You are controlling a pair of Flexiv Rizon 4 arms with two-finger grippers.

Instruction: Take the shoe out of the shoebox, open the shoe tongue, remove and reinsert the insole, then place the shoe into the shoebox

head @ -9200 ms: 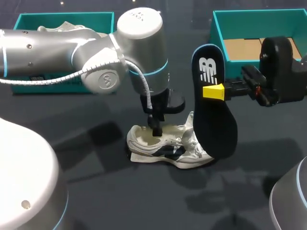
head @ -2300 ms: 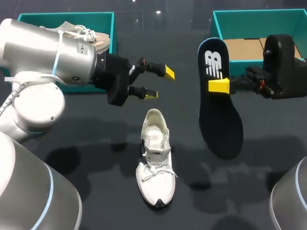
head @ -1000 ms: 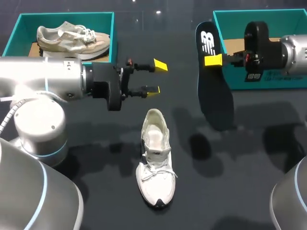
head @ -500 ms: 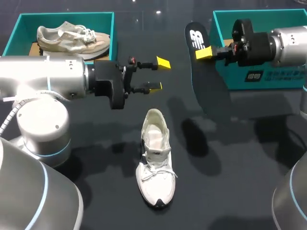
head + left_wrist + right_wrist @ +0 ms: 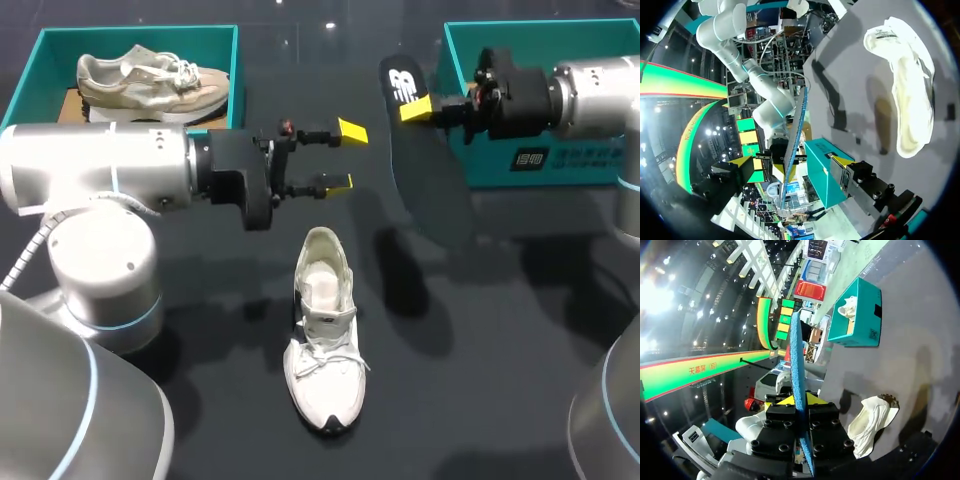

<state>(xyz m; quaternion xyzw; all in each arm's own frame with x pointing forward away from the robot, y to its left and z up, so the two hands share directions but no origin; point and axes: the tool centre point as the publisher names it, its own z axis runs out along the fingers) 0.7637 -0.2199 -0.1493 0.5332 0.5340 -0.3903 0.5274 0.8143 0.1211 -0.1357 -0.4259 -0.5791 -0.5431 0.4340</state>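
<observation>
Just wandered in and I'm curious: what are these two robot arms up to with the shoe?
The right gripper is shut on a dark insole, holding it in the air beside the right teal shoebox. The left gripper is open and empty, hovering near the white sneaker, which lies on the table. A beige sneaker sits in the left shoebox.

Light falls from overhead onto the dark table [image 5: 180,400] — the white shoe [image 5: 322,330] shows very bright against it. Soft, overlapping shadows lie on the tabletop on both sides of the shoe; pinpoint lamp reflections glint well behind it.
</observation>
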